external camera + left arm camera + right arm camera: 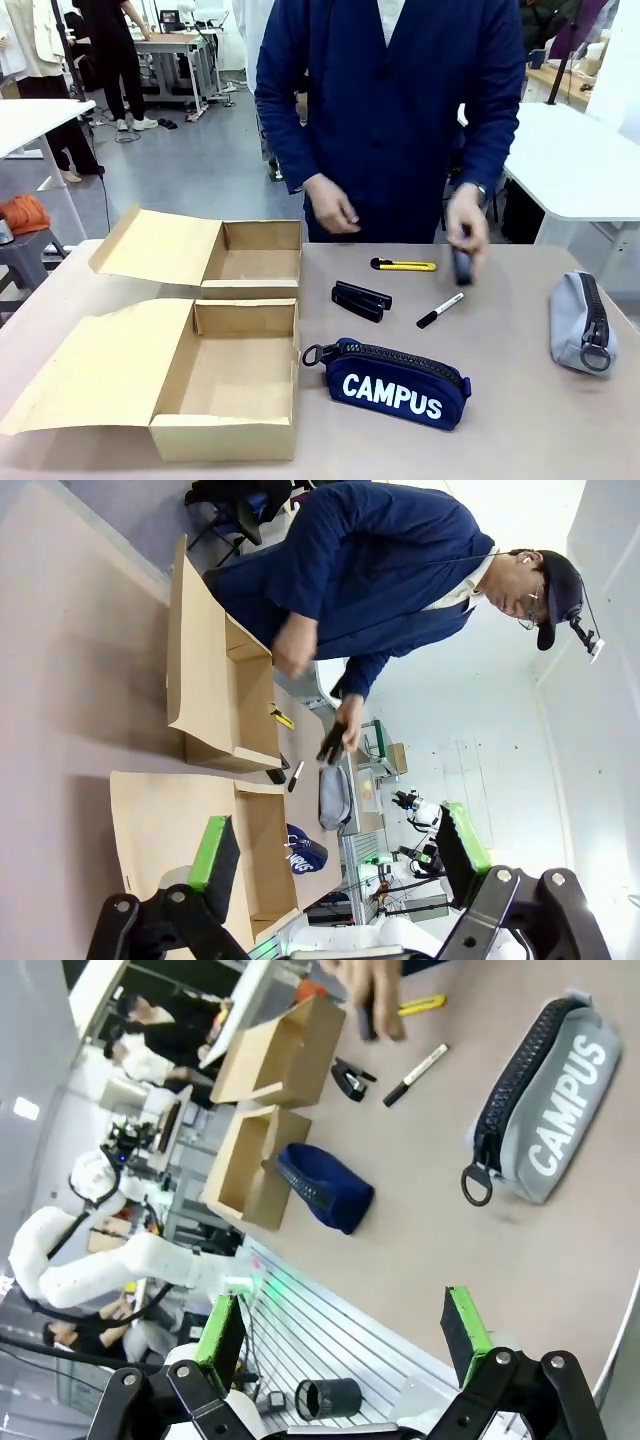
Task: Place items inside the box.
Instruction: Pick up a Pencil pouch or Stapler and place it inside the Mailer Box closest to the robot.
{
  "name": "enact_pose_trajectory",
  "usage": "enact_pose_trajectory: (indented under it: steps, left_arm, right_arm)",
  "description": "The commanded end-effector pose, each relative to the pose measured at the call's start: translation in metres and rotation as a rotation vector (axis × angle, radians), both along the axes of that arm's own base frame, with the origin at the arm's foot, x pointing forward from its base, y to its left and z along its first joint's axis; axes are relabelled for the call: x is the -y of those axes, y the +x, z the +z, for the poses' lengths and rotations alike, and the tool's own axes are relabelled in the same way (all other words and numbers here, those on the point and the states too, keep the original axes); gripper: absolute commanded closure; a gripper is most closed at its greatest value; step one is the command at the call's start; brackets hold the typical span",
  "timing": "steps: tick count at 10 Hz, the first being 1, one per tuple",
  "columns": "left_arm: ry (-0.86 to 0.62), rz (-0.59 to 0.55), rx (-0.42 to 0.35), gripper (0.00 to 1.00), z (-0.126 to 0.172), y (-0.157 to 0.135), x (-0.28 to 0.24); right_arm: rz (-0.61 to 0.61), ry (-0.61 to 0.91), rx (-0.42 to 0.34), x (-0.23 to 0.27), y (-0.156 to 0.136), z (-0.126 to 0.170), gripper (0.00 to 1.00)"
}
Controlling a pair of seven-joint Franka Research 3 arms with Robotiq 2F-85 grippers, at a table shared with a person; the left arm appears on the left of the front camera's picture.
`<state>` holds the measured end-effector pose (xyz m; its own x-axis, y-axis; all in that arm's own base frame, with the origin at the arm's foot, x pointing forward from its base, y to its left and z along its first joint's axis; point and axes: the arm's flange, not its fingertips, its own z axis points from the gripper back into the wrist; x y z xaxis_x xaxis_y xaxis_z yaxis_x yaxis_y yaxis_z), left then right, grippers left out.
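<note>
Start of packing: near box [225, 440] sits open at table left with nothing in it. Navy pouch [395, 385] lies just beside it; stapler [360, 300], marker [440, 310] and yellow knife [403, 265] lie beyond. Left claw [335, 855] and right claw [343, 1345] both hang wide open, holding nothing. Next, likely: come down on 1 item, pinch across its narrow side, lift it over the box wall.
</note>
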<state>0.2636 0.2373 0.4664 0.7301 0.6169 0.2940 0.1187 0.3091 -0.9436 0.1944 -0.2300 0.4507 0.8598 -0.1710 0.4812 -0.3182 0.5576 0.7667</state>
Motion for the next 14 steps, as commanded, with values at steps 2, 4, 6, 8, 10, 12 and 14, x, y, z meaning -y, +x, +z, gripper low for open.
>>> enact_pose_trajectory:
  steps: [2,4,6,8,10,12,14]
  left_arm:
    - [-0.002,-0.001,0.033,0.00,0.001,0.001,-0.001]
    - [-0.002,-0.001,0.033,0.00,0.001,0.001,-0.001]
    - [-0.002,-0.001,0.033,0.00,0.001,0.001,-0.001]
    - [-0.002,-0.001,0.033,0.00,0.001,0.001,-0.001]
    - [-0.002,-0.001,0.033,0.00,0.001,0.001,-0.001]
    - [-0.002,-0.001,0.033,0.00,0.001,0.001,-0.001]
    - [-0.002,-0.001,0.033,0.00,0.001,0.001,-0.001]
  right_arm:
    - [0.030,-0.090,0.062,-0.037,0.005,0.007,0.00]
    - [0.178,-0.286,0.108,-0.115,0.021,0.023,0.00]
    - [0.451,-0.459,0.198,-0.219,0.035,0.029,0.00]
    - [0.765,-0.551,0.219,-0.313,0.046,0.016,0.00]
    - [0.977,-0.588,0.138,-0.377,0.037,-0.026,0.00]
    - [0.909,-0.566,0.125,-0.370,0.060,0.043,0.00]
    - [0.967,-0.638,0.094,-0.402,0.062,0.017,0.00]
